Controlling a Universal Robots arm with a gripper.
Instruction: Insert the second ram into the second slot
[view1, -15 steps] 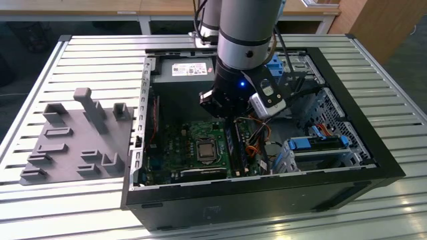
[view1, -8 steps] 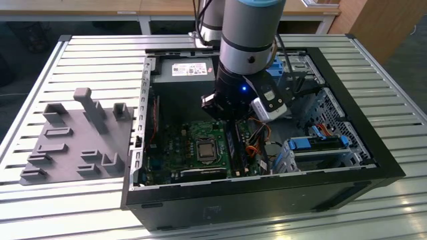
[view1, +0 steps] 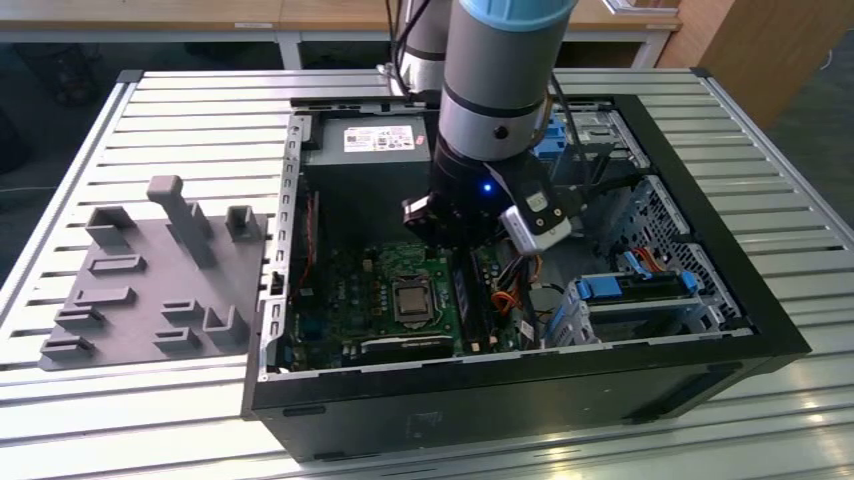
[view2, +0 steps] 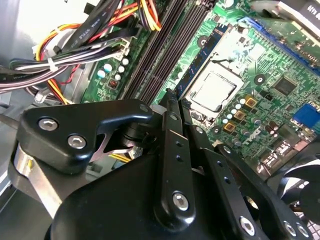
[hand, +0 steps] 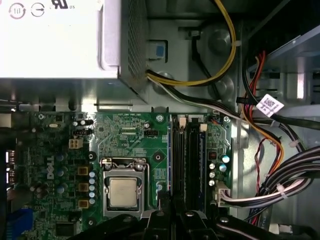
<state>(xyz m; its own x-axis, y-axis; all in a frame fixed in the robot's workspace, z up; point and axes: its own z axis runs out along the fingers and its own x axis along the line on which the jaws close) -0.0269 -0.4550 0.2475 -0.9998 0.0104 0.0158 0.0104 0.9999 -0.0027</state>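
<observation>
The open computer case (view1: 694, 345) lies on the table with the green motherboard (view1: 340, 300) facing up. My gripper (view1: 461, 245) hangs inside it, just over the middle of the dark ram slots (view1: 469, 300). Both wrist views show the slots (view2: 157, 55) (hand: 187, 150) running away from the fingertips. My gripper (view2: 170, 96) (hand: 167, 207) looks shut, with no stick between the fingers. Thin blue edges run along the slots (hand: 170, 150) (hand: 201, 155). I cannot tell whether one of them is the second ram.
The processor socket (hand: 122, 192) lies right beside the slots. Bundled cables (hand: 280, 185) crowd the other side, and the power supply (hand: 60, 37) sits beyond the slots' far end. Blue drive-bay clips (view1: 627, 287) line the case's right. A grey holder fixture (view1: 147, 275) stands at the exterior view's left.
</observation>
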